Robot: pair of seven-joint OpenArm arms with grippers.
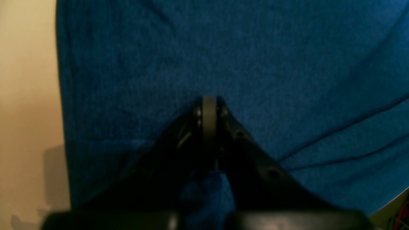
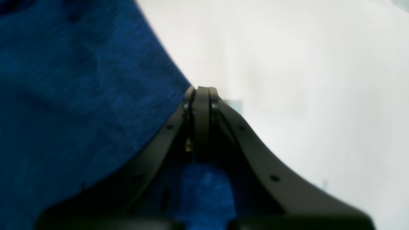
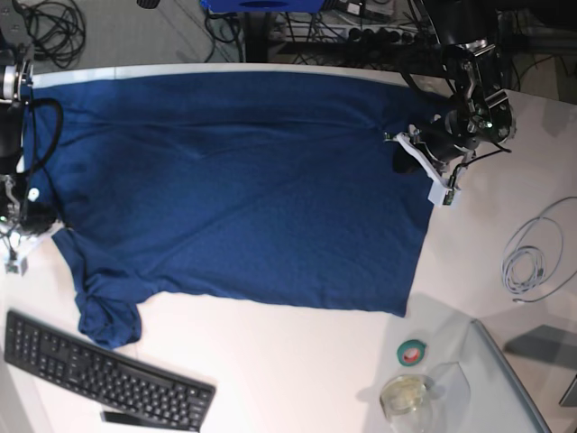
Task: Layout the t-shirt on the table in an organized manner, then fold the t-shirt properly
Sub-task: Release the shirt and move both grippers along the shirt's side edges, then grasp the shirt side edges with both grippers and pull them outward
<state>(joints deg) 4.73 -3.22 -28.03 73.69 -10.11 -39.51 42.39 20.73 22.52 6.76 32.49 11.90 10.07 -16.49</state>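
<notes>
The navy t-shirt (image 3: 234,189) lies spread out on the white table (image 3: 297,361), with one sleeve (image 3: 106,316) crumpled at the lower left. At the shirt's right edge my left gripper (image 3: 403,155) is shut on the cloth. In the left wrist view its closed fingers (image 1: 209,100) rest over the t-shirt (image 1: 223,48), a tuft of blue fabric bunched between them. At the shirt's left edge my right gripper (image 3: 36,216) is shut too. In the right wrist view its tips (image 2: 203,91) meet at the t-shirt's (image 2: 80,95) border, blue cloth showing between the fingers, over the table (image 2: 303,80).
A black keyboard (image 3: 99,370) lies at the front left. A green tape roll (image 3: 413,352), a small glass jar (image 3: 406,395) and a clear panel (image 3: 505,379) sit at the front right. A coiled white cable (image 3: 532,257) lies at the right edge.
</notes>
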